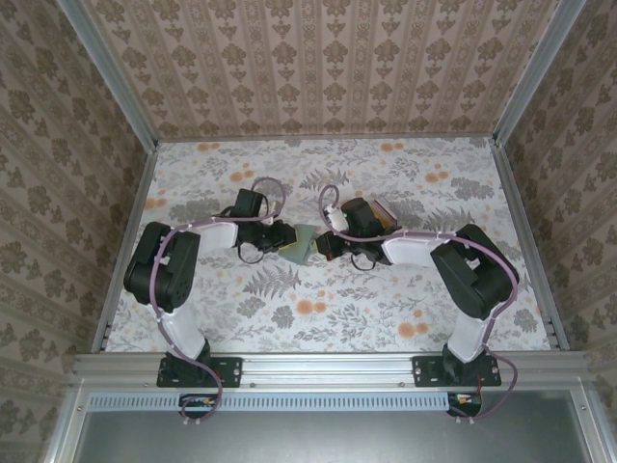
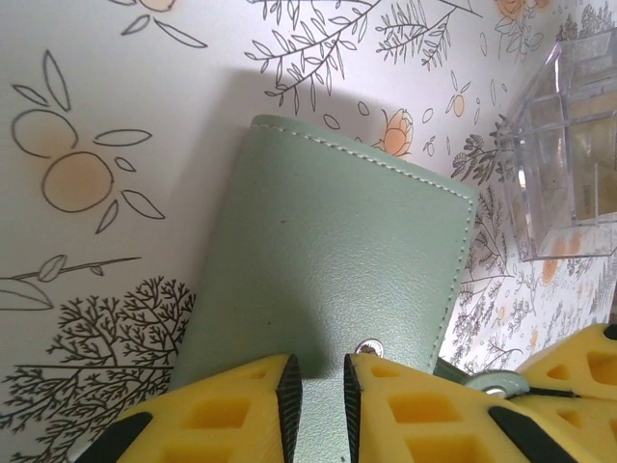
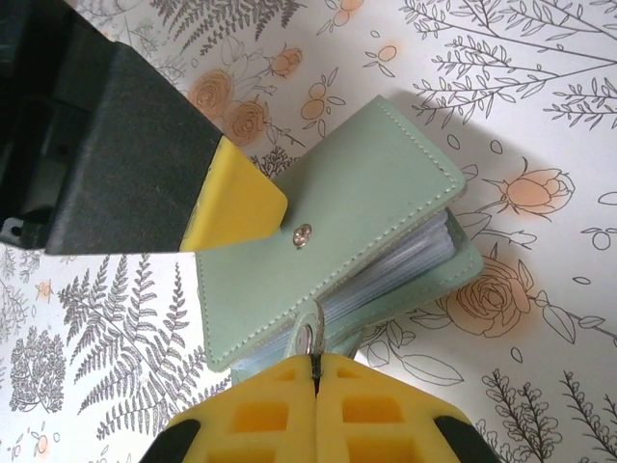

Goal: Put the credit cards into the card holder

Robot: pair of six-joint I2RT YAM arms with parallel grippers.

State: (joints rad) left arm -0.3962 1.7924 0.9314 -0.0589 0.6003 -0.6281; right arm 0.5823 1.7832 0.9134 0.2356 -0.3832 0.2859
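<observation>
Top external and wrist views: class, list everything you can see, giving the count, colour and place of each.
card holder: one, sage green, mid-table, gripped by the right gripper, cover partly open
clear tray: one, transparent, on the table beside the card holder
tablecloth: one, white with orange flowers and grey leaves, covering the table
walls: three, beige patterned, around the table
left gripper: one, yellow pads, partly open over the card holder's cover
right gripper: one, yellow pads, shut on its snap tab
</observation>
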